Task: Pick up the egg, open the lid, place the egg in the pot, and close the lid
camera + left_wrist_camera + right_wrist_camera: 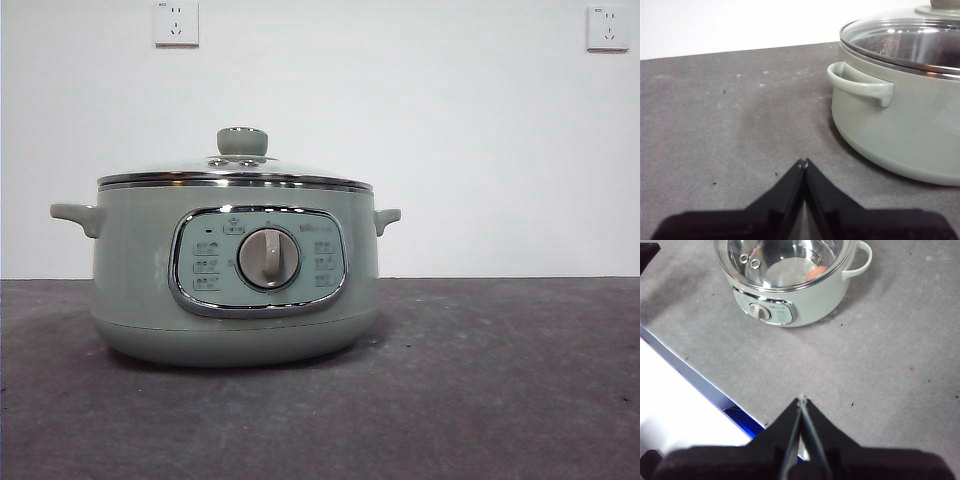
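our pot [235, 285] sits left of centre in the front view on the grey table [500, 390], the lid [235, 172] seated on its rim. through the glass we see the egg [816, 273] inside. left gripper [803, 162] hangs low beside the pot's handle, jaws pressed together, empty. right gripper [802, 400] hovers high, likewise closed, with bare tabletop to the right.

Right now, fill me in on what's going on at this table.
Nothing is being handled at the moment. The pot sits on the table with the lid closed on it, and the egg shows through the glass, inside the pot. The left claw is shut and holds nothing, low beside the pot's side handle. The right claw is shut too, held back well above the table. The job looks finished.
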Tool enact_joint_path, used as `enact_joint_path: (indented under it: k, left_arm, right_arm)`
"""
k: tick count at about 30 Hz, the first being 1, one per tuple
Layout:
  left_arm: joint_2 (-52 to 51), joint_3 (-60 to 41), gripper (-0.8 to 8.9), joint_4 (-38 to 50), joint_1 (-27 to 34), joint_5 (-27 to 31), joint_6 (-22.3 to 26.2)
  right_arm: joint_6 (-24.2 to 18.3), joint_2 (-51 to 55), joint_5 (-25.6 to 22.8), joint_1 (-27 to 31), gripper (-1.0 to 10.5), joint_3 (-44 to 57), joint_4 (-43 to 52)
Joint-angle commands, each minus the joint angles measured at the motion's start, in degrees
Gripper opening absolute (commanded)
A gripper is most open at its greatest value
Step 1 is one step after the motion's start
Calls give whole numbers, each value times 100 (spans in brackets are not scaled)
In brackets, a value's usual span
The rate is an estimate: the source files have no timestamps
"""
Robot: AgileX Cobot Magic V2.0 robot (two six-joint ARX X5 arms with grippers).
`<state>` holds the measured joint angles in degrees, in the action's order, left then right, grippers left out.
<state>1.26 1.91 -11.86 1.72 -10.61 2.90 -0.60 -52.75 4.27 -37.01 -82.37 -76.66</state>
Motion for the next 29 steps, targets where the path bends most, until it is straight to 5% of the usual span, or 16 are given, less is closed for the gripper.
enact_joint_path:
  k: [1,10,14,20,29]
  left_arm:
    - [15,-66,-4,57,13,13,-50]
    - [79,-66,-4,57,13,13,-50]
    - [81,-66,-4,57,13,13,-52]
    - [81,-66,-4,57,13,13,-50]
    - [103,-66,-4,57,13,13,-50]
  right_arm:
    - [57,2,-24,-9,1,42,28]
    - [59,7,-26,-4,1,42,35]
    - [-417,236,-348,170,1,52,321]
    - [-496,1189,170,1329,1,850,2293]
    - [-599,2962,221,2883,1,3744,4994]
